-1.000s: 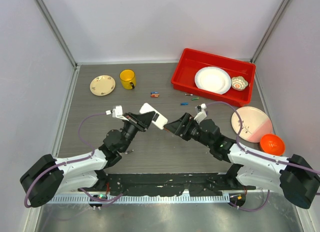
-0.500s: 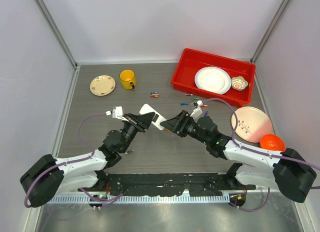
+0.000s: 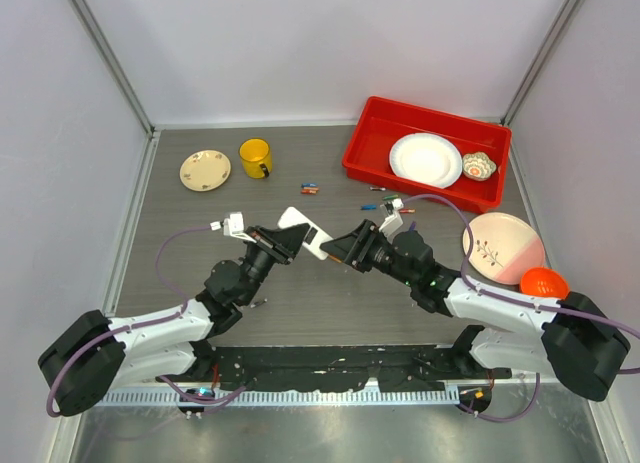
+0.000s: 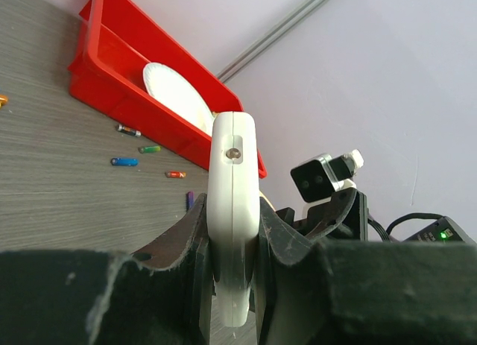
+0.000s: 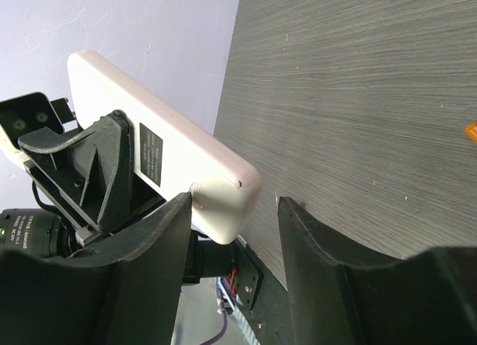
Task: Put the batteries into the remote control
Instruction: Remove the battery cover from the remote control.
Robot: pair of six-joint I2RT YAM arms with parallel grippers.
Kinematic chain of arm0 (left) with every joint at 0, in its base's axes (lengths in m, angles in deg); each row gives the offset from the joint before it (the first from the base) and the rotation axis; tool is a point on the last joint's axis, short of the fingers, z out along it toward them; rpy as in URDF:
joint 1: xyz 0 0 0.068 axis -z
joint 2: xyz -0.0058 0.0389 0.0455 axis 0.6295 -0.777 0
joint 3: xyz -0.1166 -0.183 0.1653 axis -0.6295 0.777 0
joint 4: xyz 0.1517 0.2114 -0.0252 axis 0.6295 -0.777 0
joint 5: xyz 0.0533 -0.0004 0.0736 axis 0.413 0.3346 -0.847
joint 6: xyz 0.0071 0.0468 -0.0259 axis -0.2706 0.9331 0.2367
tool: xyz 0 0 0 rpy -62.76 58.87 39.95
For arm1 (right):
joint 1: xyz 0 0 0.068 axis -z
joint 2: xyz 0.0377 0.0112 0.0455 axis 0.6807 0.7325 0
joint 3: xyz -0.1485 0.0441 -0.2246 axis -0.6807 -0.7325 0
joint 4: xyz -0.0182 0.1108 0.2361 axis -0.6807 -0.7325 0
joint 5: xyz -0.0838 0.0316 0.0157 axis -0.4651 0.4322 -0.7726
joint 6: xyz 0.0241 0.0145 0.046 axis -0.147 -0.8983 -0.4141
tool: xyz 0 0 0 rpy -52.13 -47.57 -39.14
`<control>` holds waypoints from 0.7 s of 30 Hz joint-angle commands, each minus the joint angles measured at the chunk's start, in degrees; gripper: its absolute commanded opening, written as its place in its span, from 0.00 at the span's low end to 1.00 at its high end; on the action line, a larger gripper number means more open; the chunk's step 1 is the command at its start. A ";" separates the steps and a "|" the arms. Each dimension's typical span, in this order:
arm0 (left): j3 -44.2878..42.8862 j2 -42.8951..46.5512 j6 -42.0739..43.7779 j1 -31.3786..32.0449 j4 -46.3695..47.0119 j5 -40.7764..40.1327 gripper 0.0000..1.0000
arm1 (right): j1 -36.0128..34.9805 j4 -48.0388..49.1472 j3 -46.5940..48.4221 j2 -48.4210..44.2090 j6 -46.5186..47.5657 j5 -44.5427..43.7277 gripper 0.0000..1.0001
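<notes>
My left gripper (image 3: 286, 239) is shut on the white remote control (image 3: 303, 230) and holds it on edge above the table; its jaws press both flat sides (image 4: 233, 211). My right gripper (image 3: 336, 251) stands open around the remote's free end (image 5: 223, 188). Its left finger (image 5: 160, 233) touches the remote, while a gap separates the right finger (image 5: 313, 241) from it. The remote's plain back with a dark label faces the right wrist camera. Several small coloured batteries (image 3: 309, 189) (image 3: 383, 194) lie loose on the table beyond, also in the left wrist view (image 4: 124, 162).
A red bin (image 3: 368, 155) at the back right holds a white plate (image 3: 425, 159) and a small patterned bowl (image 3: 479, 165). A yellow mug (image 3: 256, 158) and a small plate (image 3: 205, 169) sit back left. A pink plate (image 3: 503, 246) and an orange bowl (image 3: 544, 283) lie right.
My right gripper has moved left up to the remote, and its jaws have narrowed around the remote's end. The left gripper and remote have stayed put.
</notes>
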 commanded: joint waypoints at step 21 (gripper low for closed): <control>0.16 2.03 0.91 -0.08 4.23 -0.13 0.00 | 0.40 2.85 1.38 0.05 1.37 1.00 0.37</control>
